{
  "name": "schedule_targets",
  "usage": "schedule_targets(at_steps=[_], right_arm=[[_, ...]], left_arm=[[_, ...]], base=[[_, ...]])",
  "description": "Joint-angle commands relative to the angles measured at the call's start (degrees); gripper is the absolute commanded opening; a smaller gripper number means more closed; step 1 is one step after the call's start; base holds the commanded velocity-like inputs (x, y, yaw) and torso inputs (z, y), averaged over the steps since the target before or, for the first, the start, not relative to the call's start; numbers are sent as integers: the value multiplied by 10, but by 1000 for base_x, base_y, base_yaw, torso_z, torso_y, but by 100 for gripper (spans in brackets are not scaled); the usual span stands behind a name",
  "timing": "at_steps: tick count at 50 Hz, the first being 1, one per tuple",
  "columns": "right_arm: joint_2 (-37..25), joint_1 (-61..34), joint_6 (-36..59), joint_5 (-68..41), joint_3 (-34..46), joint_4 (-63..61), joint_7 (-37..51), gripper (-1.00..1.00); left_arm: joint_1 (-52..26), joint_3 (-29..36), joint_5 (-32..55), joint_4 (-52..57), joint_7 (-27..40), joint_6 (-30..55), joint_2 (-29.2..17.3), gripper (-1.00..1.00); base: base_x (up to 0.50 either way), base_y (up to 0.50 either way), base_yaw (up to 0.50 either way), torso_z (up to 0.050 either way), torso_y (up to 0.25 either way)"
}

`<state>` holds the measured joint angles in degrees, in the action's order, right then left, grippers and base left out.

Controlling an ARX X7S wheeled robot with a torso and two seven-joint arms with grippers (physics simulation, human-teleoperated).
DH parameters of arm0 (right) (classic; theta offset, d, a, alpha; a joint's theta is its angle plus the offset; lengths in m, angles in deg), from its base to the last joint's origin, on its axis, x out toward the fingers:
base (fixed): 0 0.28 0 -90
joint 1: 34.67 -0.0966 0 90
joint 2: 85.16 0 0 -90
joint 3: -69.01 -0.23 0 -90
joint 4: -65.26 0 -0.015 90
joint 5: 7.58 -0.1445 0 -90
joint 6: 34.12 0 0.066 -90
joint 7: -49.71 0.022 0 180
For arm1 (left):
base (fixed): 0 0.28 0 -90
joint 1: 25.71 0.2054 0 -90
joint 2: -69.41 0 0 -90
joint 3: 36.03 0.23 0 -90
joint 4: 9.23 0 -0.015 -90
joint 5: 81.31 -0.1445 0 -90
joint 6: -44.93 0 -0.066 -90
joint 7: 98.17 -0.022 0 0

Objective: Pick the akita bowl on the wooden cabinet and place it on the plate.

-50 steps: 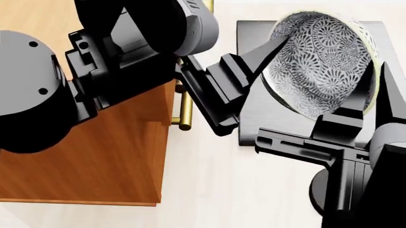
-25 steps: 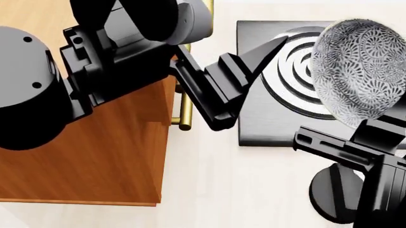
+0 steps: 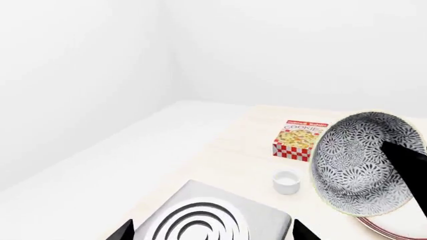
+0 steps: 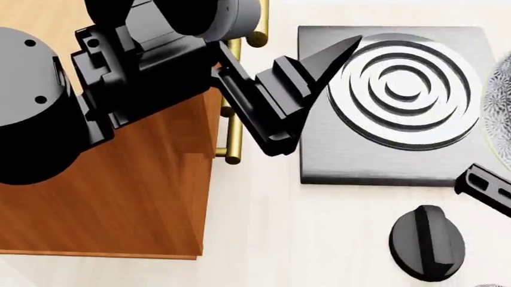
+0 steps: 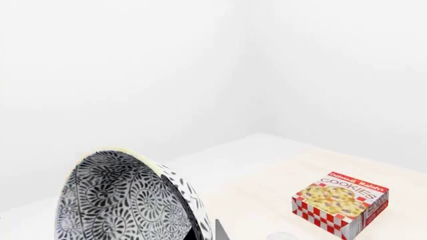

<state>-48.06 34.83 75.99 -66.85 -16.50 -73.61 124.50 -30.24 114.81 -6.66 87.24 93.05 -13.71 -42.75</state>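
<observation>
Beside the wooden cabinet [image 4: 119, 197], over the pale tabletop [image 4: 312, 239], my left gripper [image 4: 319, 60] hangs with its jaws apart and nothing between them; one dark finger [image 4: 331, 54] reaches over the corner of the grey square stove [image 4: 383, 149]. The cabinet's brass handle [image 4: 233, 140] shows just under that arm.

My right gripper [image 5: 200, 230] has its jaws clamped on the akita bowl [image 5: 127, 200]. From my right wrist the bowl stands tilted on edge, its patterned hollow facing the camera, with a dark finger [image 5: 197, 227] against its rim. From my left wrist the same bowl [image 3: 363, 162] hangs tipped above the plate [image 3: 393, 227], whose red-ringed rim peeks out below it; whether bowl and plate touch I cannot tell. In the head view only a sliver of the bowl [image 4: 499, 101] shows at the right edge, past the stove, and a piece of my right arm [image 4: 483, 185] sits below it.

Near the stove's front edge lies a round black knob [image 4: 427, 242]. Farther off on the tabletop, a red-and-white checked cookie box [image 3: 300, 140] sits near the bowl, and a small plain white cup [image 3: 287, 181] stands between the box and the stove [image 3: 207, 220].
</observation>
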Motion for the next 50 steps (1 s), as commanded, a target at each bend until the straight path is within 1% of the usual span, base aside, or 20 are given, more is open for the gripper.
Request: schedule_targets(at_steps=[1, 11, 16, 24, 30, 36, 50], right_arm=[[0, 88, -76, -19, -88, 4, -19, -100], [44, 158, -162, -67, -159, 22, -77, -100], [62, 178, -196, -90, -185, 23, -105, -100], [78, 198, -224, -117, -212, 26, -128, -100], [105, 221, -264, -158, -241, 32, -167, -100], [102, 232, -272, -176, -263, 35, -170, -100], [111, 265, -293, -215, -314, 95, -193, -100]], left_arm=[[3, -5, 6, -2, 2, -1, -1, 100], [8, -4, 4, -3, 2, -4, -2, 100], [7, -6, 5, -2, 1, -4, -3, 100], [5, -6, 5, -3, 0, -3, -3, 100], [6, -6, 4, -3, 1, -4, -3, 100], [5, -7, 5, -5, 0, -3, -2, 100], [12, -7, 3, -1, 0, -7, -8, 100]], base=[[0, 0, 0, 0, 0], [0, 0, 0, 0, 0], [0, 0, 0, 0, 2], [0, 0, 0, 0, 0], [0, 0, 0, 2, 0], [0, 0, 0, 0, 0], [0, 0, 0, 0, 1]])
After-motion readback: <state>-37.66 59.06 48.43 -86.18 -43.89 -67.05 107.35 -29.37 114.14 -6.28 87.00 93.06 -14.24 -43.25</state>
